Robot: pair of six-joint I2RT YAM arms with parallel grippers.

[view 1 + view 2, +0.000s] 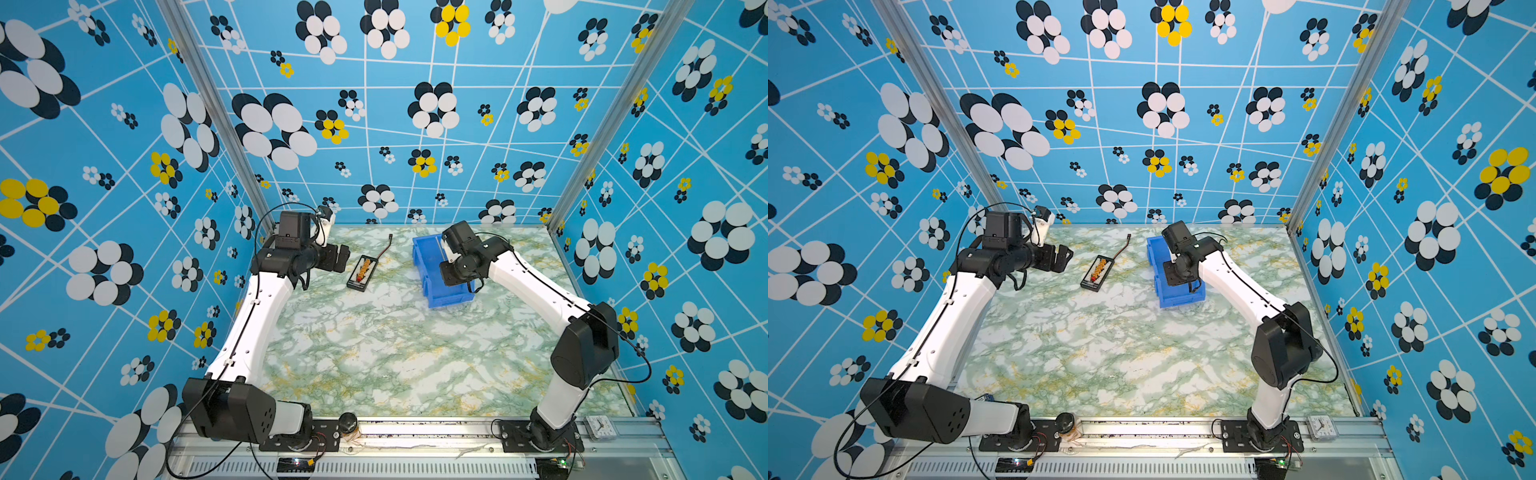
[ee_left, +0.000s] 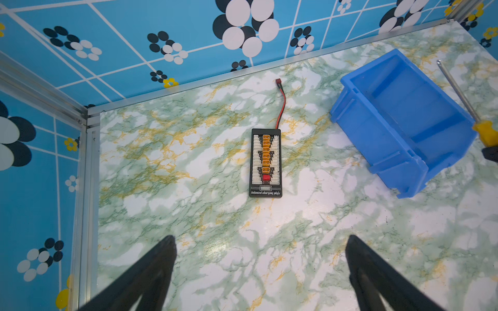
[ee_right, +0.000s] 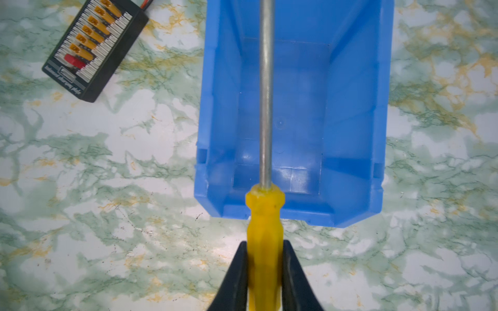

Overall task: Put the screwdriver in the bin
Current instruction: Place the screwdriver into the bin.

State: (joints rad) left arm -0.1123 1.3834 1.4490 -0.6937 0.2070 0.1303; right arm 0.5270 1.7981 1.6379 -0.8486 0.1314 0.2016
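My right gripper (image 3: 265,243) is shut on the yellow handle of the screwdriver (image 3: 265,212). Its grey shaft runs out lengthwise above the inside of the blue bin (image 3: 377,80). In both top views the right wrist hangs over the bin (image 1: 432,291) (image 1: 1177,297) at the back of the table and hides the gripper. The left wrist view shows the screwdriver (image 2: 485,132) held just past the bin's (image 2: 415,183) far side wall. My left gripper (image 2: 261,239) (image 1: 343,257) is open with nothing in it, hovering at the back left, apart from the bin.
A black board with orange connectors (image 1: 362,272) (image 2: 266,161) (image 3: 94,48) and a red-black wire lies between the two grippers, left of the bin. Patterned walls with aluminium posts close in three sides. A small clock (image 1: 600,428) sits on the front rail.
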